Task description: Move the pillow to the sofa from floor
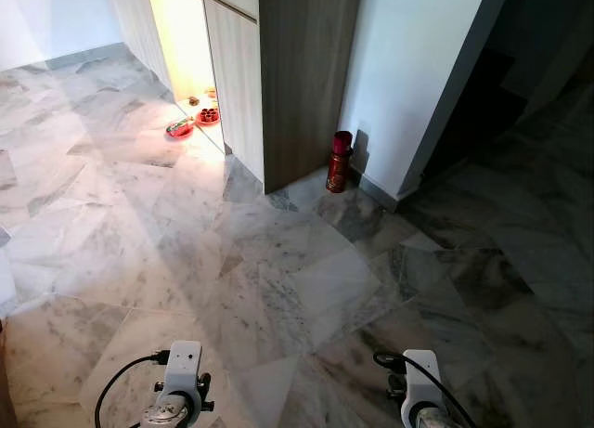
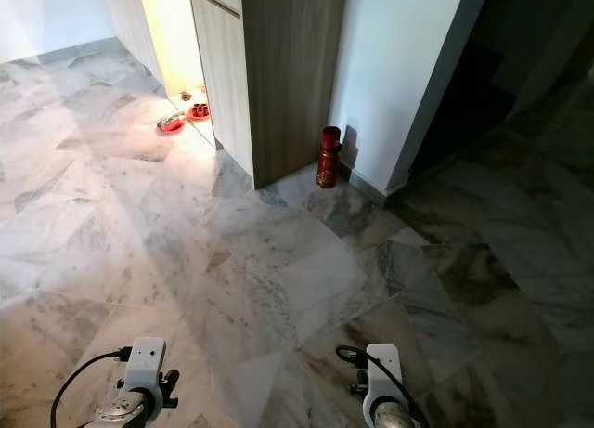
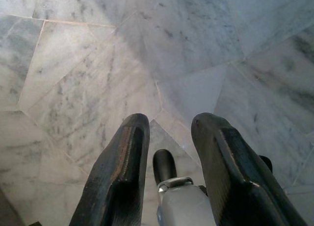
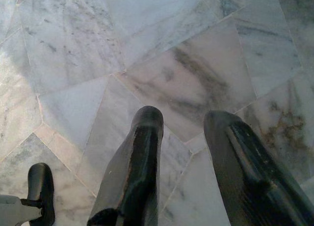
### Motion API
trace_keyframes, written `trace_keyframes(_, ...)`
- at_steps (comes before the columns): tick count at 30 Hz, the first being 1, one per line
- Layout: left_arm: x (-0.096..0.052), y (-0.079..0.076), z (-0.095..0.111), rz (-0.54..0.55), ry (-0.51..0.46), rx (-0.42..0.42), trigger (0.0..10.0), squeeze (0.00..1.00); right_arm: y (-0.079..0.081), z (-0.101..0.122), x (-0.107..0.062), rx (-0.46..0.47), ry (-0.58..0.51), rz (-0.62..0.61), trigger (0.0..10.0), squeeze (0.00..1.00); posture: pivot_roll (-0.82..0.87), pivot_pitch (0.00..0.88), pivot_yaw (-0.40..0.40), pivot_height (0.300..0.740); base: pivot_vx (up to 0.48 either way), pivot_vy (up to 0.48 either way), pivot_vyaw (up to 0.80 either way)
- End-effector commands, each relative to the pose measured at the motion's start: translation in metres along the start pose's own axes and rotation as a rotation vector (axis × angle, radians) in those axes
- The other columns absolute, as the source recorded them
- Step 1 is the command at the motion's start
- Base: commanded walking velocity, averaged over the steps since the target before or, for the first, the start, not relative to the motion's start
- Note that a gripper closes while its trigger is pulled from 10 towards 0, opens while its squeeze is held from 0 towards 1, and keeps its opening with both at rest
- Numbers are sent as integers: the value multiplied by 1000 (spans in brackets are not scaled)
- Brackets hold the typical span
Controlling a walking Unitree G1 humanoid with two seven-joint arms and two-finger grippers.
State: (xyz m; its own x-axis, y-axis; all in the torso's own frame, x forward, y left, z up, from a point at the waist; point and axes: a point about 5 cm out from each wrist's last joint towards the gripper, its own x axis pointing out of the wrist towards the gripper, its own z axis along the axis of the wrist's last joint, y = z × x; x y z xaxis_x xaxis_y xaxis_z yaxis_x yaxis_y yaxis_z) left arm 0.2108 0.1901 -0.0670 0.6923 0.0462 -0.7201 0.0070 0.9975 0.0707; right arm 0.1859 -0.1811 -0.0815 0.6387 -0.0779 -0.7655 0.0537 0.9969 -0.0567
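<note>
We are in a home, in a hallway or entry area. The marble floor [image 1: 278, 279] of irregular grey-veined slabs runs throughout. A tall wooden cabinet [image 1: 297, 75] stands against a white wall [image 1: 408, 66], with a lit niche [image 1: 186, 38] beside it where red dishes [image 1: 195, 122] sit on the floor. A red canister [image 1: 340, 162] stands at the wall's corner.

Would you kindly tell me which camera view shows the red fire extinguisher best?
The left eye view: the red fire extinguisher stands upright by the wall corner, slightly larger. The right eye view shows the same. Both wrist views face marble floor.
</note>
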Motion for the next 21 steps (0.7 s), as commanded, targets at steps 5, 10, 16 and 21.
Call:
trace_keyframes(5, -3, 36, 11, 55, -63, 21, 10000, 0, -18, 19, 3, 275, -48, 35, 10000, 0, -22, 0, -4, 740, 0, 0, 0)
trace_keyframes(10, -3, 36, 11, 55, -63, 21, 10000, 0, -18, 19, 3, 275, -48, 35, 10000, 0, -22, 0, -4, 740, 0, 0, 0)
trace_keyframes(16, -3, 36, 11, 55, -63, 21, 10000, 0, -18, 19, 3, 275, -48, 35, 10000, 0, -22, 0, -4, 740, 0, 0, 0)
trace_keyframes(21, -3, 36, 11, 55, -63, 21, 10000, 0, -18, 19, 3, 275, -48, 35, 10000, 0, -22, 0, -4, 740, 0, 0, 0)
